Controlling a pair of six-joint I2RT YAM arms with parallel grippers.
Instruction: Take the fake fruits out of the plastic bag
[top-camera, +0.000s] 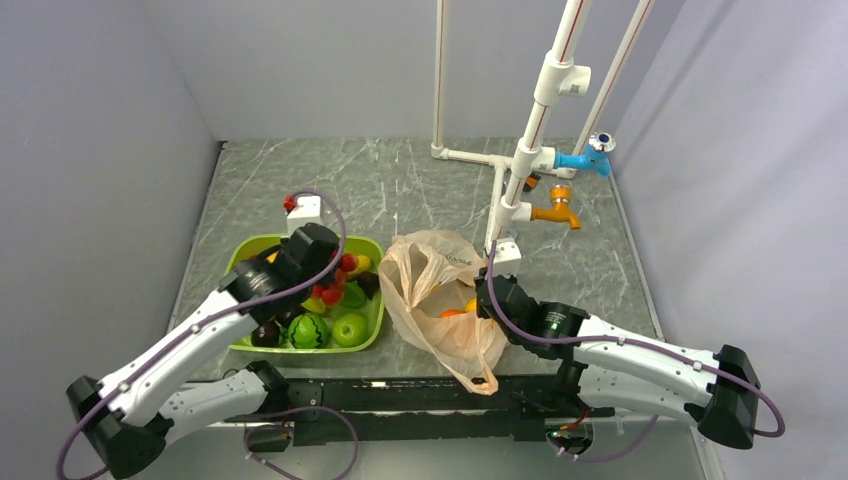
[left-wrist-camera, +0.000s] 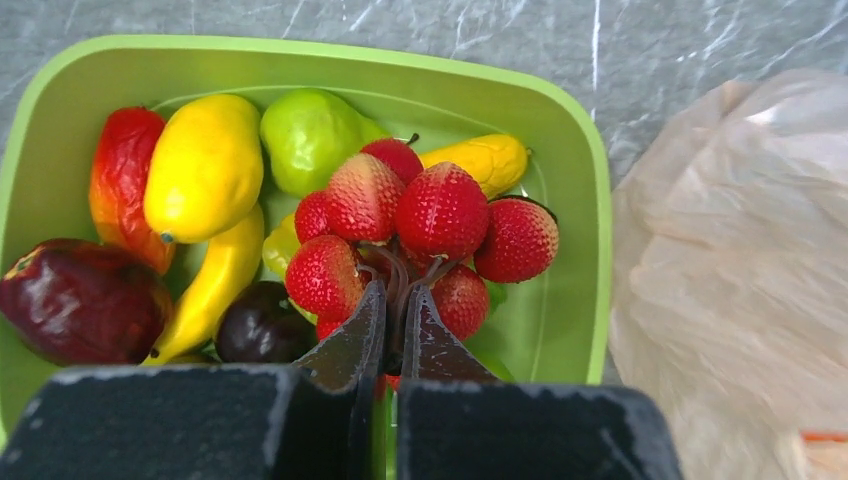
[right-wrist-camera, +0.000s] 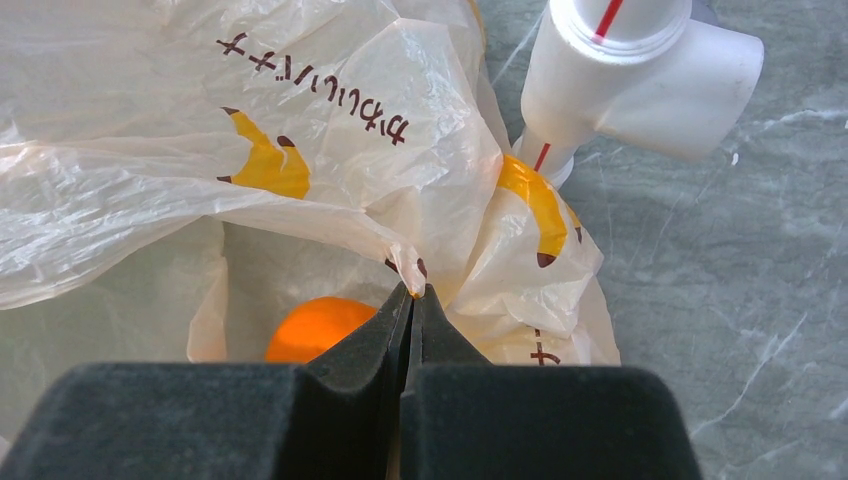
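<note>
Your left pincer (left-wrist-camera: 398, 305): clamped on red bunch (left-wrist-camera: 440, 210) stem, over tub (left-wrist-camera: 300, 58). Your right pincer (right-wrist-camera: 412, 300): pinching bag (right-wrist-camera: 120, 190); orange (right-wrist-camera: 315, 328) just left, inside.

Grey marbled tabletop (top-camera: 400, 180) enclosed by 3 plain pale walls (top-camera: 320, 60), evenly lit.

The worktop (top-camera: 400, 180) lies bare along the far edge, from the far-left corner to the pipes (top-camera: 520, 160), and along the right edge. The tub (top-camera: 255, 240), heaped full, fills the near-left part under the left gripper (left-wrist-camera: 395, 290). Just beside it the bag (top-camera: 440, 265) reaches the pipes' foot, its mouth pinched by the right gripper (right-wrist-camera: 415, 295).
</note>
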